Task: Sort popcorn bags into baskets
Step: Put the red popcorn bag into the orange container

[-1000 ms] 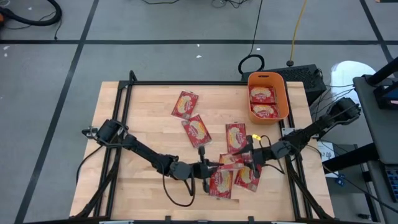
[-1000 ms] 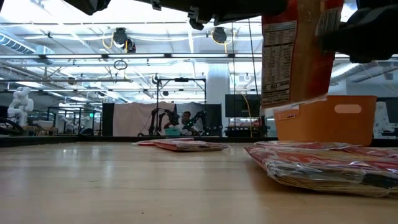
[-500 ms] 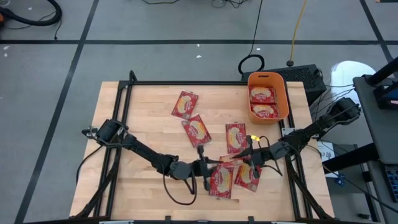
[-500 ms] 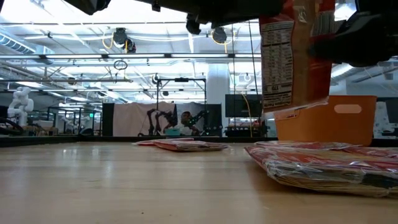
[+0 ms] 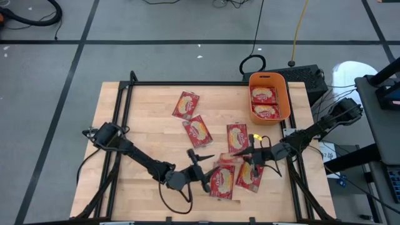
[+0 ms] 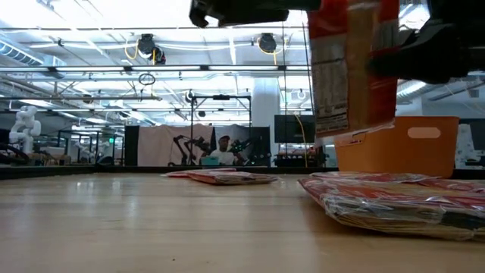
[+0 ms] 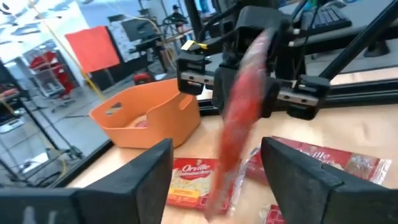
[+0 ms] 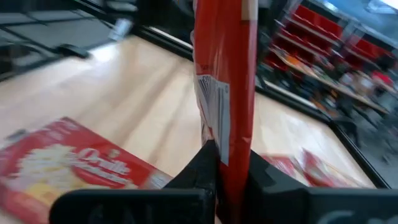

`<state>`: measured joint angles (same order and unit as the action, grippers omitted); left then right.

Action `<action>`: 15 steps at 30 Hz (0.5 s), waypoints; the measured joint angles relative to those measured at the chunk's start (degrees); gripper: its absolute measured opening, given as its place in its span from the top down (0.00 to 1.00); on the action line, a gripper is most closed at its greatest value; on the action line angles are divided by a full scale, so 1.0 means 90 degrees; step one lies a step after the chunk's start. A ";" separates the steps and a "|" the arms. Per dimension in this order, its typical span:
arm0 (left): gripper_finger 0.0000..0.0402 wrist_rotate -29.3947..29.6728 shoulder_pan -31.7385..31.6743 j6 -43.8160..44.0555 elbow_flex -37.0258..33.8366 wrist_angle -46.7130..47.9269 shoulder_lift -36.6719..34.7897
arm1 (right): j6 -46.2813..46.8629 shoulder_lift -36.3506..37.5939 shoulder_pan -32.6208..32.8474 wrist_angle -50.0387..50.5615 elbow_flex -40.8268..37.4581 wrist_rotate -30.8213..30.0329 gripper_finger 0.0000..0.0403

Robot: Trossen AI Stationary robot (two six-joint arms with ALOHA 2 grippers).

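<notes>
A red popcorn bag hangs upright above the table, edge-on in the high view, with my right gripper shut on it. My left gripper stands open just to the bag's left; its spread fingers flank the bag without touching it. More bags lie flat on the table: two in a pile under the held one, a third beside them, two farther left. The orange basket at the far right holds two bags. My right gripper pinches the bag between its two fingers at the bag's edge that faces the table's right side. The fingers reach in about level from the right. The bag stands upright on edge, lifted clear of the bags and table below.
The table's black frame runs along the far edge. Bare wood lies across the left third of the table. A keyboard sits to the right, off the table.
My left gripper has opened, let go of the upright bag and swung back a little toward the table's near left. The bag stays upright and lifted, now hanging from my right gripper alone.
</notes>
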<state>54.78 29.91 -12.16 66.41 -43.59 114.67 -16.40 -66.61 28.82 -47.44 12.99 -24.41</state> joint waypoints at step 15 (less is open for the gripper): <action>0.45 0.0315 0.0184 0.2089 0.0000 0.3250 -0.0692 | 0.0570 0.0229 -0.0245 0.3912 0.1970 -0.1140 0.95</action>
<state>57.61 31.57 6.64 66.41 -14.34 108.44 -11.27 -64.55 26.61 -12.23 30.72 -34.68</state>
